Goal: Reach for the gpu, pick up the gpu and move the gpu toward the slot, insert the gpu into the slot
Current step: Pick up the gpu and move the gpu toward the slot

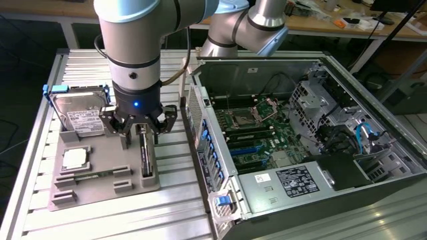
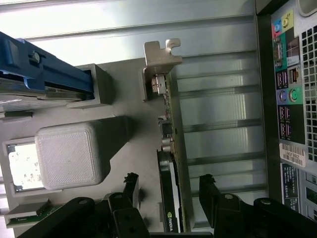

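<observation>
While I hang above the holder (image 1: 100, 192) in the exterior view, my gripper (image 1: 141, 134) stands spread wide, fingers either side of the gpu (image 1: 145, 160) and gripping nothing. The gpu sits on edge in a groove of the holder, directly under my fingertips. A hard drive (image 1: 80, 117) stands toward the exterior view's left of me, with a processor (image 1: 75, 159) lying flat in the holder nearer the camera. The open case (image 1: 373, 107) lies to the exterior view's right. Inside it the slot (image 1: 245, 149) shows blue on the green motherboard (image 1: 287, 132), well apart from the gpu.

Wrist view: the gripper (image 2: 169, 191) straddles the gpu (image 2: 171, 203). One finger (image 2: 131, 186) is on one face and its opposite finger on the other, with a visible gap on both sides, so no contact. The card's silver bracket (image 2: 161, 62) is at the far end from my fingers. A grey block (image 2: 69, 153) rises from the holder (image 2: 129, 84) beside the card.
</observation>
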`<state>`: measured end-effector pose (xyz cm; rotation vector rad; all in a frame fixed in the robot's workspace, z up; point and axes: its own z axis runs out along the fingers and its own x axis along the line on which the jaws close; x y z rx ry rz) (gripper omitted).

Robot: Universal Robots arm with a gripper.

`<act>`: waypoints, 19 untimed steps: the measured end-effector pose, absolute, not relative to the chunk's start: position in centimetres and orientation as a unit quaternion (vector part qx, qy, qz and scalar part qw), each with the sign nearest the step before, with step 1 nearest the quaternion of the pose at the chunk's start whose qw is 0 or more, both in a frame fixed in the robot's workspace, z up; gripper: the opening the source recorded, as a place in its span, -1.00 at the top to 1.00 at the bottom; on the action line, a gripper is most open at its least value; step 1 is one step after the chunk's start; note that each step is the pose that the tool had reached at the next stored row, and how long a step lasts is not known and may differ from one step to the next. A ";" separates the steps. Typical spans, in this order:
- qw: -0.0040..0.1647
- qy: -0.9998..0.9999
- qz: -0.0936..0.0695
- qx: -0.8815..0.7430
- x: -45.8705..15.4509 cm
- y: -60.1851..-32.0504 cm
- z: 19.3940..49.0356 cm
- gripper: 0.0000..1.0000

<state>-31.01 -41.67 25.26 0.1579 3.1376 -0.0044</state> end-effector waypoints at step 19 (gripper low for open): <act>0.000 1.000 -0.001 0.018 -30.8 -41.7 25.3 -0.22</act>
